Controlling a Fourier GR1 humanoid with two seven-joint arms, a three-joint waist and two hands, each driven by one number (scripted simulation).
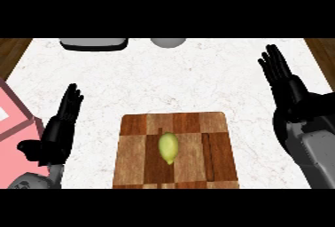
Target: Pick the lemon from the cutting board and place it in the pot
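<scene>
A yellow-green lemon (168,147) lies lengthwise near the middle of a chequered wooden cutting board (196,128) at the counter's front. My left hand (57,128) rests open to the left of the board, fingers straight and pointing away. At the right side my right hand (286,82) is open too, fingers straight, higher up and apart from the board. Neither hand touches the lemon. A grey pot (93,43) shows partly at the far edge, upper left.
A grey rounded object (169,42) sits at the far edge near the middle. A pink object (13,119) juts in at the left edge beside my left hand. The white marble counter (170,80) spans between board and pot.
</scene>
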